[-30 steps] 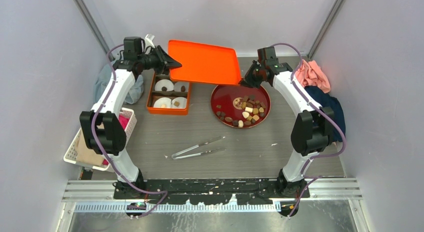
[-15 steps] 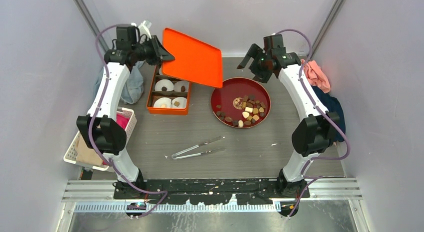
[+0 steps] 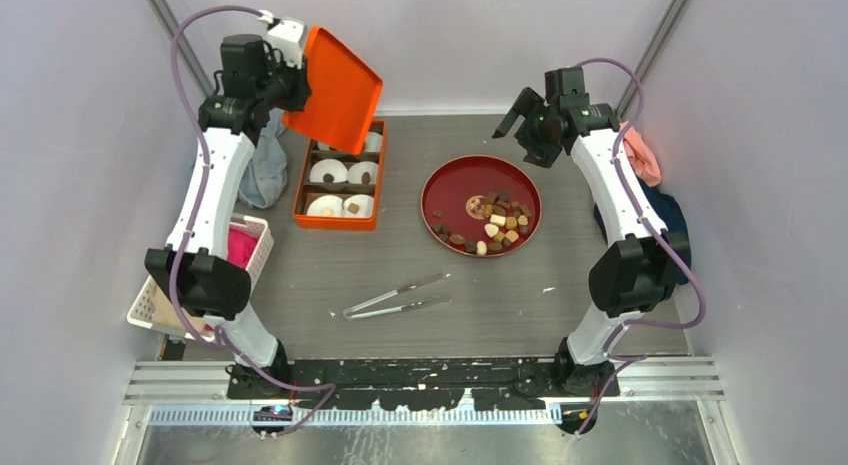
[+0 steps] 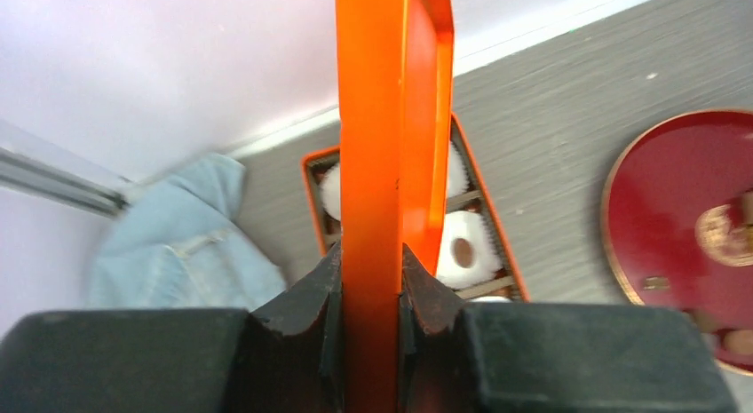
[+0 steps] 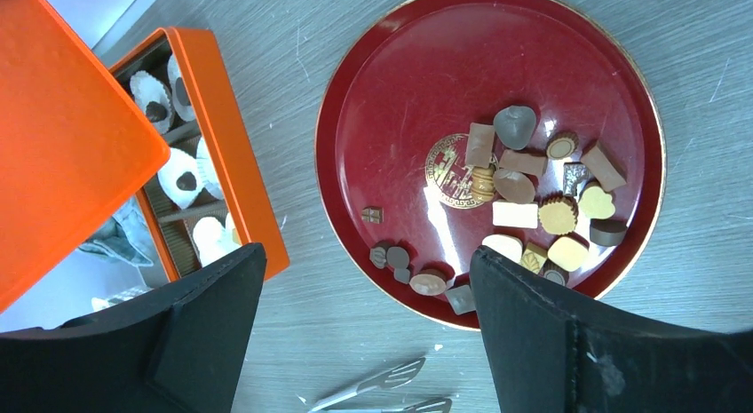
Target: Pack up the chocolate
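Note:
Several chocolates [image 3: 495, 223] [image 5: 533, 209] in dark brown, tan and cream lie on a round red plate [image 3: 445, 185] [image 5: 400, 93]. An orange box [image 3: 340, 223] [image 5: 226, 138] left of it holds white paper cups, some with a chocolate [image 4: 463, 252] inside. My left gripper [image 3: 285, 85] [image 4: 368, 280] is shut on the edge of the box's orange lid [image 3: 340, 85] [image 4: 391, 120], which it holds steeply tilted above the box's far end. High over the plate's far right, my right gripper [image 3: 520, 125] [image 5: 364, 333] is open with nothing between its fingers.
Metal tongs [image 3: 395, 296] [image 5: 382, 391] lie on the grey table in front of the plate. A blue cloth [image 3: 262, 175] [image 4: 178, 244] lies left of the box and a white basket [image 3: 150, 300] at the left edge. Pink and dark cloths [image 3: 640, 165] are at the right wall.
The right gripper let go of the lid, opened and drew back to the right. The left gripper swung the lid up and left, from lying flat over the plate to steeply tilted.

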Robot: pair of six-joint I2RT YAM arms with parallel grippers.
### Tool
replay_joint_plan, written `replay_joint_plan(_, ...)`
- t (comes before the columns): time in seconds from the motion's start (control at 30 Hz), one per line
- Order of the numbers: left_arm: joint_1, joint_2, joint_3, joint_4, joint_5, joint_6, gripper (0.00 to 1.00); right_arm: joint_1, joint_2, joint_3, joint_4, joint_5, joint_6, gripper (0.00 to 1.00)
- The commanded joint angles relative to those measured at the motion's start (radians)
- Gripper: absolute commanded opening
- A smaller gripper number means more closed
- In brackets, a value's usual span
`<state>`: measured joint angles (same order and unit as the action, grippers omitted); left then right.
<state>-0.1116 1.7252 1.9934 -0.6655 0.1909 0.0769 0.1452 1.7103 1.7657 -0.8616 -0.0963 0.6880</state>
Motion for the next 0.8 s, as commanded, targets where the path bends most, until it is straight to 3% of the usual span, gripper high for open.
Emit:
replay_joint_plan(0.0, -0.091, -0.175, -0.165, 0.379, -0.116, 0.364, 0.0, 0.005, -0.016, 0.04, 0.001, -0.025, 0.002, 0.9)
replay_joint_plan(0.07, -0.118, -0.221, -0.27, 0.557, -0.111, 0.464, 0.0, 0.004, -0.016, 0.04, 0.0, -0.029, 0.004, 0.89)
replay_joint_plan(0.13, -0.124, -0.237, -0.314, 0.636, -0.059, 0.558, 0.0, 0.005, -0.019, 0.036, -0.001, -0.029, 0.002, 0.89)
replay_joint_plan(0.57, -0.161, -0.222, -0.397, 0.704, 0.133, 1.101, 0.0, 0.004, -0.027, -0.001, -0.011, -0.047, 0.0, 0.89)
replay_joint_plan(0.77, -0.161, -0.197, -0.44, 0.764, 0.169, 1.219, 0.0, 0.005, 0.015, 0.04, -0.014, -0.078, 0.006, 0.89)
